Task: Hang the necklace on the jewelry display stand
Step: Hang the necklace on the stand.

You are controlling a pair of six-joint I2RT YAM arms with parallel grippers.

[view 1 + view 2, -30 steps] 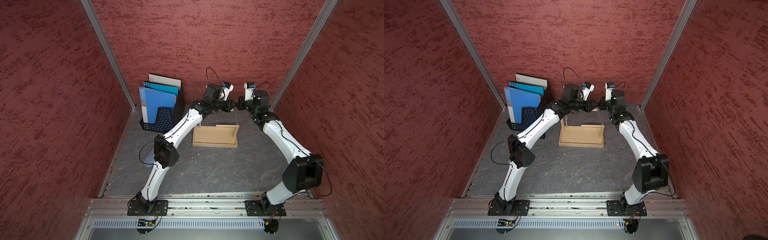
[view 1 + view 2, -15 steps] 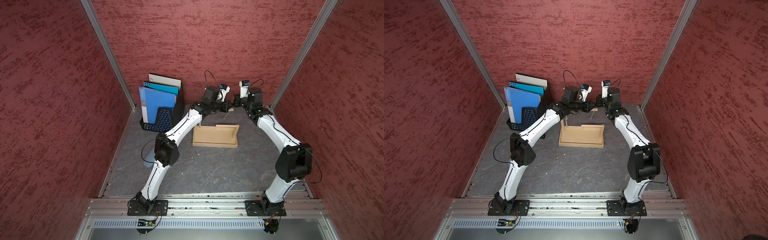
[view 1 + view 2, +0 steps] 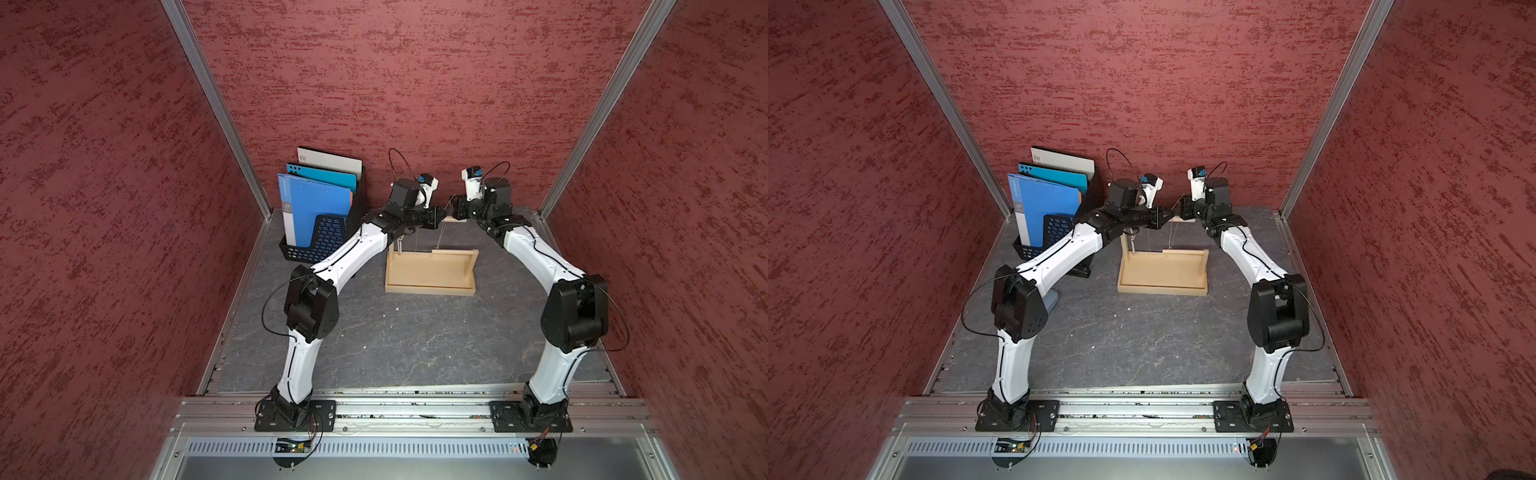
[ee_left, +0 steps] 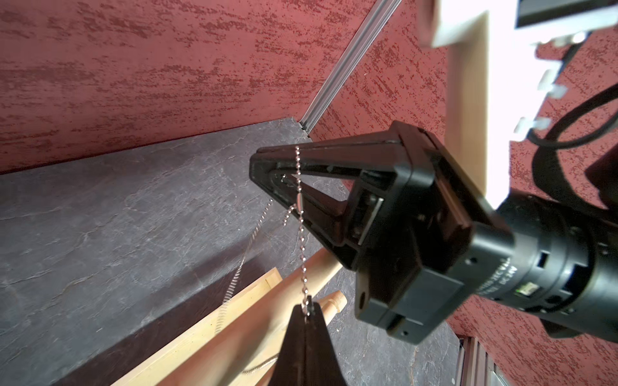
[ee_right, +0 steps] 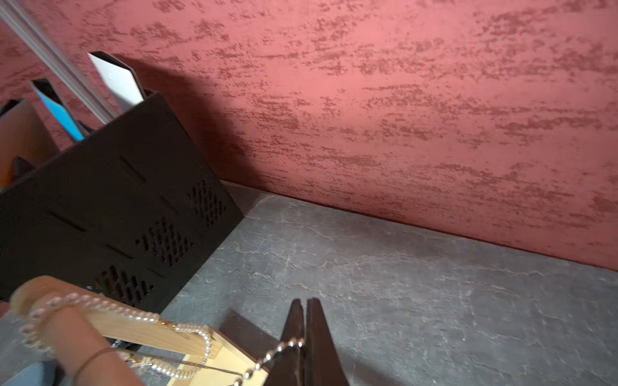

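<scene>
necklace (image 4: 302, 240), a fine ball chain, runs nearly straight in the left wrist view from the left gripper (image 4: 306, 312), whose jaws are pressed together on it, to the right gripper (image 4: 259, 168), likewise closed. a slack strand sags to one side, blurred. beyond the chain lies the dowel (image 4: 267, 310) of the stand (image 4: 200, 337). the chain crosses in front of it without, as far as i can judge, resting on it. two grips set apart on one chain make sense: they pull the loop open so it can pass over the dowel's free end rather than bunch up. in the right wrist view the right gripper has its jaws tight on a few beads of chain, and the rest trails toward the tray (image 5: 230, 366). pearls (image 5: 110, 307) already drape the stand's longer bar (image 5: 127, 329), just in front of the black rack (image 5: 117, 207) on the grey worktop (image 5: 401, 284). in both top views the grippers meet nearly tip to tip high above the back of the stand. thin strands hang from them toward the tray, too fine to trace. that height gives the loop clearance from the pearls while it is lined up. the step in hand looks like the threading itself, so the hanging is near but not done.
</scene>
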